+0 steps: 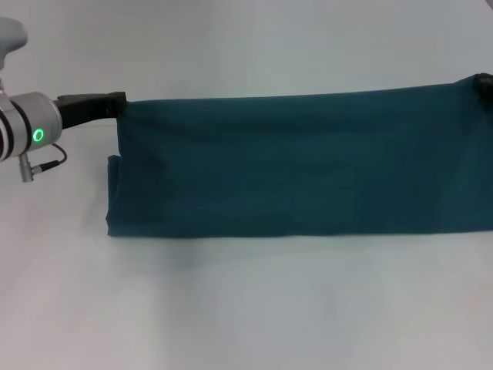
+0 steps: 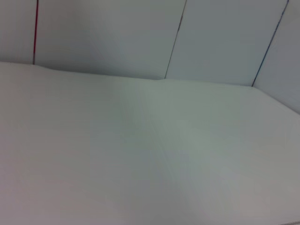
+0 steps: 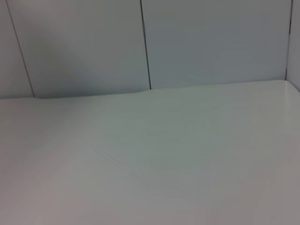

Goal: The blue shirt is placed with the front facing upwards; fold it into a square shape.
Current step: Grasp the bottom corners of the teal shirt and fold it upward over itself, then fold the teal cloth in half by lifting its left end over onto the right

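The shirt (image 1: 300,166) hangs as a long, wide teal band across the middle of the head view, folded over on itself, its lower edge lying on the white table (image 1: 246,308) and its top edge stretched taut from left to right. No lettering shows on the cloth facing the camera. At the top left corner the left gripper (image 1: 115,100) is closed on the shirt, pinching the corner, with its grey wrist and green light beside it. At the top right corner, at the picture's edge, the right gripper (image 1: 484,81) is only a dark sliver; it is closed on the shirt. Both wrist views show only table and wall panels (image 3: 211,42).
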